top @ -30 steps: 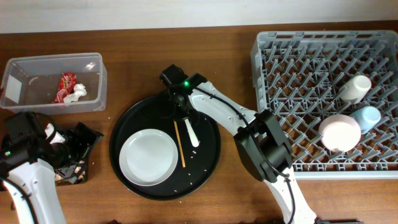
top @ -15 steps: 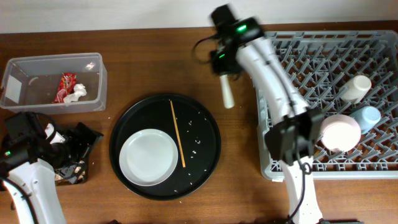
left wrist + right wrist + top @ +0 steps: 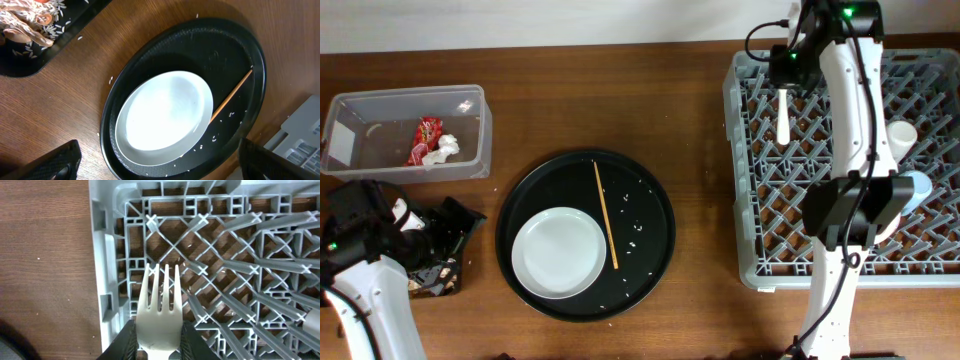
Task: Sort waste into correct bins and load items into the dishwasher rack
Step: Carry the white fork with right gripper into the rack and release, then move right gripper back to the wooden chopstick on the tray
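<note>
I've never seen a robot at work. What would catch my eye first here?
The right gripper pinches a white fork, prongs pointing away, over the far left corner of the big grey rack. In the middle of the table a round black tray holds a white plate with a thin wooden stick beside it.

Plates: one white round plate (image 3: 558, 252)
Forks: one white plastic fork (image 3: 783, 113)
Sticks: one thin wooden stick (image 3: 606, 213)
Cups: two, white cup (image 3: 900, 133) and small light-blue cup (image 3: 918, 185)
Racks: one dishwasher rack (image 3: 738, 150)
Bins: two, clear tub (image 3: 410, 92) and flat black tray (image 3: 20, 70)
Round trays: one round black tray (image 3: 650, 200)
Wrappers: one red wrapper (image 3: 425, 137)
Papers: one crumpled white paper (image 3: 447, 148)
</note>
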You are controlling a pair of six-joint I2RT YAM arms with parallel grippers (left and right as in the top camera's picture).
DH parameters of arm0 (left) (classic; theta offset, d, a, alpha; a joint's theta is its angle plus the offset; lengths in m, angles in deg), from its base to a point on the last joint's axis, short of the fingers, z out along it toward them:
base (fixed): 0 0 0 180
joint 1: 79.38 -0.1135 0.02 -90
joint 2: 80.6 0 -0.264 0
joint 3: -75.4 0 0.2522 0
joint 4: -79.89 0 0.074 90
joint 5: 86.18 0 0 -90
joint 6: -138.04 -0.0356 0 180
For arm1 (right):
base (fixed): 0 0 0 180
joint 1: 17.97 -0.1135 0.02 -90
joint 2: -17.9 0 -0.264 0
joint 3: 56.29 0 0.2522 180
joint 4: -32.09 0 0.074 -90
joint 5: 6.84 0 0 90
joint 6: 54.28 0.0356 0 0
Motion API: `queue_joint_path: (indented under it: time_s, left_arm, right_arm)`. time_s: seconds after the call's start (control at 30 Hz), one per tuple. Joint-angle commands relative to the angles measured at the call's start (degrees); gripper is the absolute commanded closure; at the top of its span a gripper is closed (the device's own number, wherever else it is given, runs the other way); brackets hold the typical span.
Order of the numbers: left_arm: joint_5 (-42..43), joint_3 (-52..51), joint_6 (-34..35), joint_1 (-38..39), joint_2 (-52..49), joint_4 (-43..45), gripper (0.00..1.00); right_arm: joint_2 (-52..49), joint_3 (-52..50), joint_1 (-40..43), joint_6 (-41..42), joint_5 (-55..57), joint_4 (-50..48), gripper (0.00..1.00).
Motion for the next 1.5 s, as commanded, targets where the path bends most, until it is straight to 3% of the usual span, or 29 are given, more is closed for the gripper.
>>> queue_joint_path:
  time_s: [0.0,0.17,0.33,0.47,0.57,0.73,0.93,1.1,1.27,1.47]
  left_arm:
    - [0.22,-0.02,0.31,0.07,0.02,-0.04,0.01]
    - [0.22,-0.02,0.31,0.07,0.0,-0.04,0.01]
    - [0.22,-0.02,0.31,0.07,0.02,-0.04,0.01]
    - [0.22,-0.02,0.31,0.07,0.02,-0.04,0.01]
    - [0.22,-0.02,0.31,0.07,0.0,-0.04,0.01]
    - [0.22,-0.02,0.31,0.07,0.02,-0.04,0.01]
    - [0.22,-0.02,0.31,0.07,0.0,-0.04,0.01]
    - [0.22,-0.02,0.31,0.07,0.0,-0.04,0.01]
    - [0.22,-0.02,0.31,0.07,0.0,-0.04,0.01]
    - [0.22,-0.02,0.31,0.07,0.0,-0.04,0.01]
  right_arm:
    - [-1.57,-0.59,-1.38,-0.63,-0.37,-0.46,0.79]
    - [-4.57,-0.9,-3.43,-0.61,-0.31,-1.27,0.71]
    - [-4.96,-1.18,-3.74,-0.63,-0.09,-1.03,0.55]
    - [-3.76,-0.92,-3.76,-0.59,-2.99,1.92,0.3]
    - [0.31,1.09,-5.64,-0.2,-10.19,5.31,0.24]
    - [3.82,0.85,-16.48,2.89,-15.67,8.15,0.3]
    - [0.13,-0.33,-33.2,11.76,-5.09,4.42,0.39]
    - [-5.57,-0.33,-41.2,19.32,0.98,1.25,0.41]
    - [-11.89,-0.33,-43.04,20.5,2.54,-0.9,0.44]
    - [-18.8,-0.85,-43.08,20.48,1.66,-1.29,0.55]
